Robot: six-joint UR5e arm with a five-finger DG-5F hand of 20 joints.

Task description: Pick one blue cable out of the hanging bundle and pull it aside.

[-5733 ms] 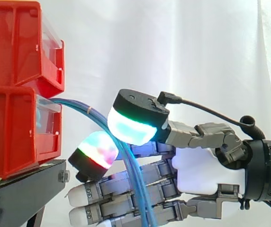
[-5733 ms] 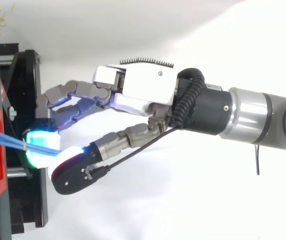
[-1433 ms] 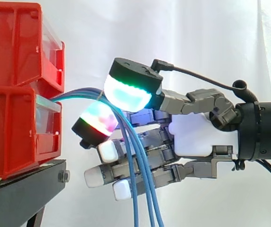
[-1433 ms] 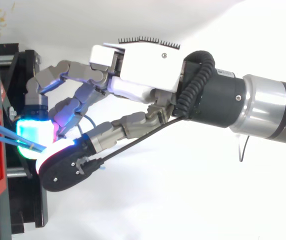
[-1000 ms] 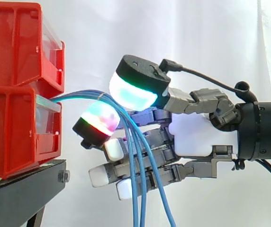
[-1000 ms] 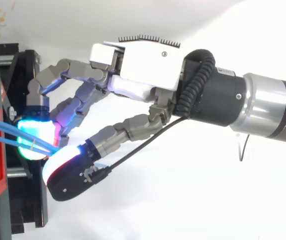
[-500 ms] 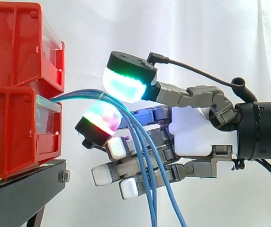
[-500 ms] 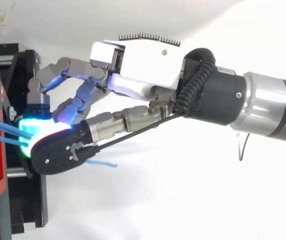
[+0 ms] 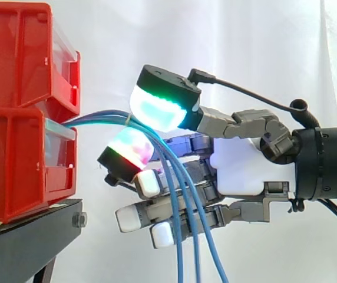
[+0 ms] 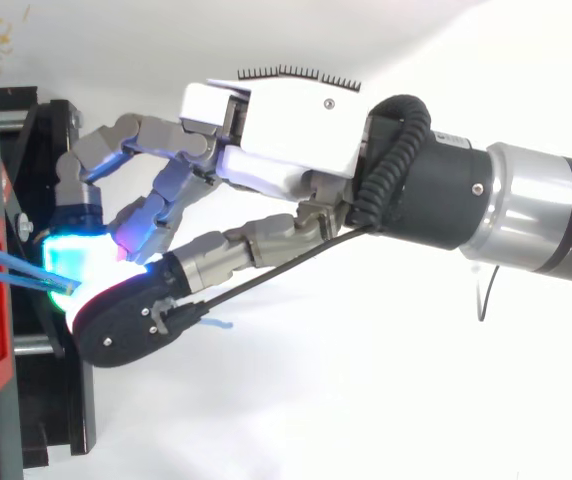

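A second ago the thumb already stood over the fingertip pad, and the hand (image 9: pixel 245 171) has since closed only slightly. The thumb pad (image 9: pixel 157 109) sits just above a fingertip pad (image 9: pixel 130 147), with the cables (image 9: pixel 98 118) running between the two. From above, the two pads meet right where the blue strands end, so I judge this a pinch on the cables rather than a mere touch. The other fingers are lightly curled behind the hanging strands.

The cables leave the top of the lower of the bins (image 9: pixel 15 165) on the left, above the stand (image 9: pixel 27 236). They arc right to the pinch and drop past the fingers. Half a second ago the thumb sat a little higher and further left; it has since settled down and right onto the strands. In the top view the strands, spread apart at the bin a moment ago, are drawn closer into the pinch. Below the hand they hang fanned out as separate lines.

For the task this means the grasp is made, but several strands seem to pass through it. I cannot tell whether only one is truly caught. No cable is yet drawn aside; the hand is close to the bins.
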